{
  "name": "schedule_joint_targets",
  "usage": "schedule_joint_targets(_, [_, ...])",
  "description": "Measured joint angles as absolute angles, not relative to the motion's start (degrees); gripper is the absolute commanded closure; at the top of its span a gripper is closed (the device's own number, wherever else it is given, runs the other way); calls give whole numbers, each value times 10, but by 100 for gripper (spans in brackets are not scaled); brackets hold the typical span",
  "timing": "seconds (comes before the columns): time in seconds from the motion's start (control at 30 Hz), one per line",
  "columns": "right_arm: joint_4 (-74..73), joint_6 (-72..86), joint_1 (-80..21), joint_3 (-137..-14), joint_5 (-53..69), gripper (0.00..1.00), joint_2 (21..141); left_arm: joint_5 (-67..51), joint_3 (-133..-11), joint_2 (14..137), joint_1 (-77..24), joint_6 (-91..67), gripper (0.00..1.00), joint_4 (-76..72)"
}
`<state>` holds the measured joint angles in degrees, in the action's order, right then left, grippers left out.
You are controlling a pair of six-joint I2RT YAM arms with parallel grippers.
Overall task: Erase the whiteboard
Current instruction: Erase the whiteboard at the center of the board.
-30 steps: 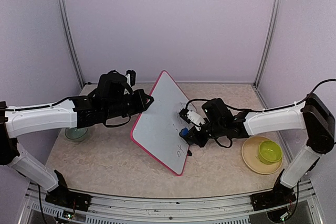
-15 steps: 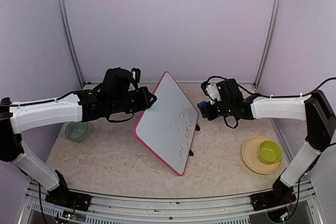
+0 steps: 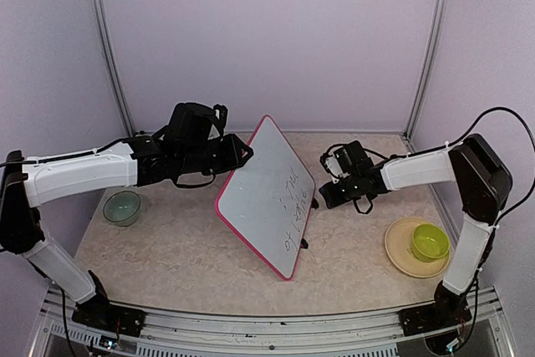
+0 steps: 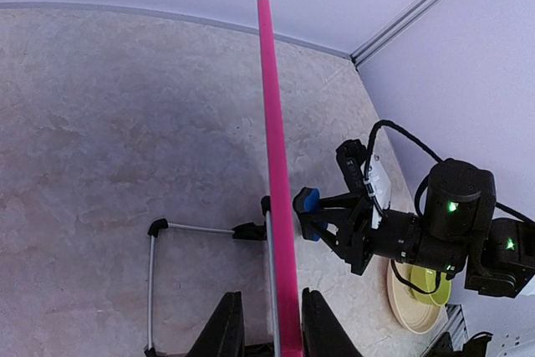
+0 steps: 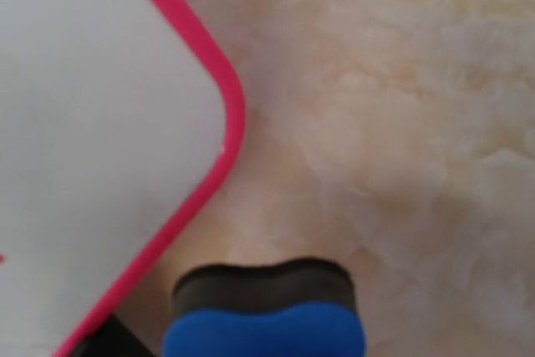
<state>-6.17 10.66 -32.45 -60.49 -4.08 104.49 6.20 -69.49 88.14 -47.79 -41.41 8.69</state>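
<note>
The whiteboard (image 3: 261, 202) stands tilted on its wire stand (image 4: 152, 282) mid-table, with dark handwriting on its right half. In the left wrist view its pink rim (image 4: 272, 123) runs edge-on between my left gripper (image 4: 269, 294) fingers. The jaws straddle it slightly open, with a gap on the left side. My right gripper (image 3: 328, 193) hovers low beside the board's right edge, off its face, shut on a blue eraser (image 5: 263, 311) with a black felt pad. That eraser (image 4: 307, 202) points toward the board. The board's rounded corner (image 5: 100, 106) fills the right wrist view's left.
A teal bowl (image 3: 122, 206) sits at the left behind my left arm. A yellow plate (image 3: 399, 255) holding a green bowl (image 3: 429, 242) lies at the right front. Walls and metal posts close in the back and sides.
My right gripper has lifted the eraser off the board's face, swung right and back, then come down beside its right edge. The left jaws have loosened on the rim.
</note>
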Motion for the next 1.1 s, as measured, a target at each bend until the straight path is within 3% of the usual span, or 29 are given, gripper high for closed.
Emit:
schedule_joint_targets(0.8, [-98,101,-364,-637,-32,100,1082,49,-667,862,-462,-408,56,91])
schedule_joint_targets(1.1, [-93,108,-386,-579,-20,100,1035,34,-655,844,-442,-396,35,104])
